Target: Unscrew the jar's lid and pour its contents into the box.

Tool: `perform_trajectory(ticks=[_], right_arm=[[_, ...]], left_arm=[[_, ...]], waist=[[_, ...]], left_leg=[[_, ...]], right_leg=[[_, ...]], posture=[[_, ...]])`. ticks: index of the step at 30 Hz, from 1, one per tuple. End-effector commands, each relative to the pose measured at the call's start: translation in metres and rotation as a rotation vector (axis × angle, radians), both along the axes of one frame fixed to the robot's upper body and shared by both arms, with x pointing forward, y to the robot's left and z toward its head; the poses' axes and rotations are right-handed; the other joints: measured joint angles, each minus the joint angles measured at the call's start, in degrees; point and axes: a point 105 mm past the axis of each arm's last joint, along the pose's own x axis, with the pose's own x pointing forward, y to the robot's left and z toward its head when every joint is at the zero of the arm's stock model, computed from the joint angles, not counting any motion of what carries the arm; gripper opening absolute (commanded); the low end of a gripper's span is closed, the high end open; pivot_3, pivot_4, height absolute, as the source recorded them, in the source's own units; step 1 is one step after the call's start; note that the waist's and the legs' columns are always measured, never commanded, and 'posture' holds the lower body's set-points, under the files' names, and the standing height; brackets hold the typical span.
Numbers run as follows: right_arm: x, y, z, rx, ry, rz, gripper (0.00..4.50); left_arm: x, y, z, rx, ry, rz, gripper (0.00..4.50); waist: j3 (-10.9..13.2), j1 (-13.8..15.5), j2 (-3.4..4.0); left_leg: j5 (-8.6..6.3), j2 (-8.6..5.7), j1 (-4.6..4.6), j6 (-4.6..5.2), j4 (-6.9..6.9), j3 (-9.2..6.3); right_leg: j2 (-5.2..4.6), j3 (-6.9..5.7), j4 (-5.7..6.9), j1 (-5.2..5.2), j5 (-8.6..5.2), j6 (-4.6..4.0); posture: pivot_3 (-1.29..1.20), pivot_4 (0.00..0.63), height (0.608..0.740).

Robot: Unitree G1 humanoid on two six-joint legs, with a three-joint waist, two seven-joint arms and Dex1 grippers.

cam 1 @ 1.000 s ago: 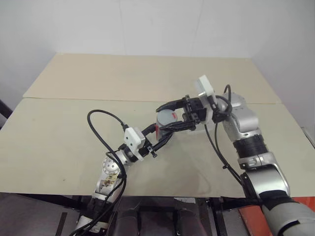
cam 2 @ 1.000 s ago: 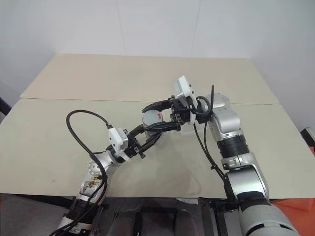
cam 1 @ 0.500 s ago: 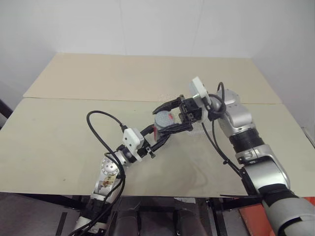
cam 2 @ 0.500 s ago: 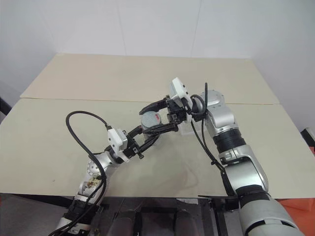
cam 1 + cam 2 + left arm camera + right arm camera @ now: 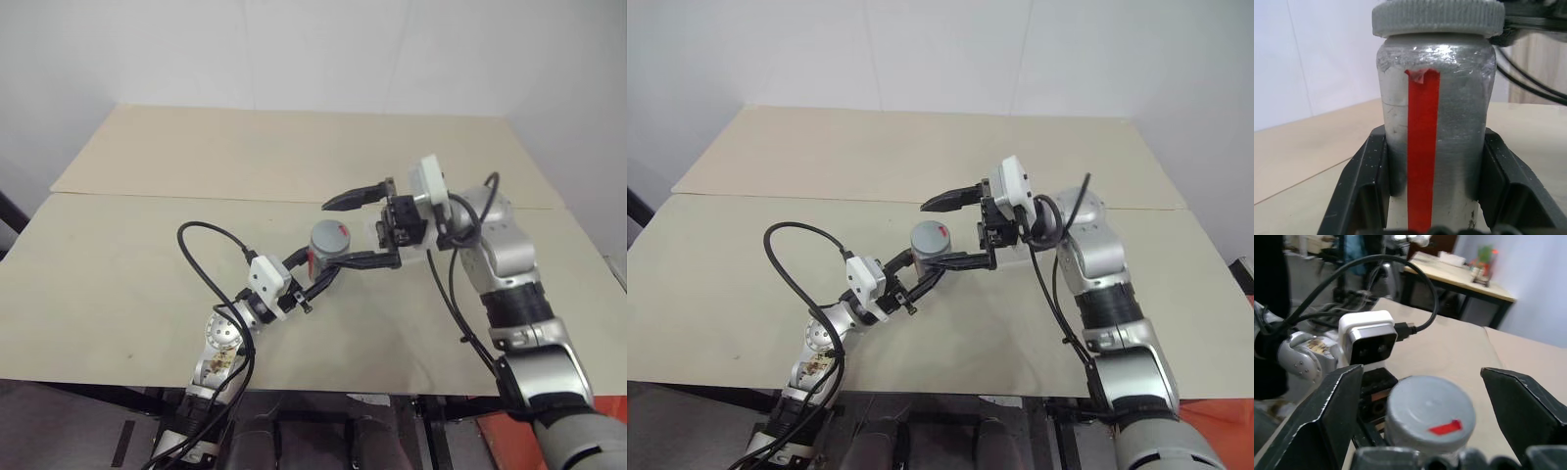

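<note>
- A pale wooden table [image 5: 147,255] is filling most of the scene, giving both arms a flat, bare working surface below the held things.
- The right gripper [image 5: 358,227] is reaching in from the right with its two black fingers spread wide, one finger [image 5: 355,198] passing above and behind the lid and the other running low in front of the jar, neither touching. The gap is likely being kept so the fingers can come around the lid for a fresh twist (a judgement from the spacing, not something visible).
- The left gripper [image 5: 1432,183] is pinching the jar from the lower left, its fingers pressed against both sides of the body. This is holding the jar steady so the lid can be turned against it.
- The jar [image 5: 329,245] is standing upright above the middle of the table, near its front half, raised in the left gripper. Its silvery body is showing a red stripe [image 5: 1422,152] running top to bottom, facing the left wrist camera.
- The lid [image 5: 1429,410] is sitting flat on the jar's mouth, grey with a ridged rim and a small red mark on top. It is looking fully seated, so the unscrewing is probably unfinished.
- The contents are staying hidden inside the closed jar.
</note>
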Motion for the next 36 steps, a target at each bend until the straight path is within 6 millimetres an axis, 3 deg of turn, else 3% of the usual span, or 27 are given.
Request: perform_trajectory(ticks=[1, 6, 13, 36], right_arm=[[-0.004, 0.006, 0.014, 0.064, -0.072, -0.108, 4.48], [0.0, 0.016, 0.014, 0.161, -0.042, -0.24, 4.48], [0.003, 0.019, 0.007, 0.154, -0.048, -0.297, 4.48], [-0.006, -0.01, 0.001, 0.106, -0.029, -0.306, 4.48]], left_arm=[[-0.001, -0.003, 0.011, -0.015, -0.054, 0.001, 1.97], [0.0, -0.005, 0.012, -0.019, -0.058, -0.004, 1.97], [0.0, -0.006, 0.013, -0.027, -0.058, -0.011, 1.97], [0.004, 0.007, 0.011, -0.043, -0.048, 0.016, 1.97]], waist=[[0.0, -0.08, 0.0], [0.0, -0.08, 0.0], [0.0, 0.11, 0.0], [0.0, 0.1, 0.0]], left_leg=[[0.0, 0.0, 0.0, 0.0, 0.0, 0.01], [0.0, 0.01, 0.01, 0.0, 0.0, 0.0], [0.0, -0.02, 0.01, 0.0, 0.0, 0.0], [0.0, -0.01, 0.0, 0.0, 0.0, -0.01]], right_leg=[[0.0, 0.0, 0.01, -0.01, 0.0, -0.01], [0.03, 0.0, 0.02, 0.0, 0.0, 0.0], [0.02, 0.0, -0.02, 0.02, 0.0, 0.0], [0.03, 0.0, -0.04, 0.04, 0.0, 0.0]], posture=[[0.0, 0.15, 0.74], [0.0, 0.15, 0.74], [0.0, 0.15, 0.74], [0.0, 0.15, 0.74]])
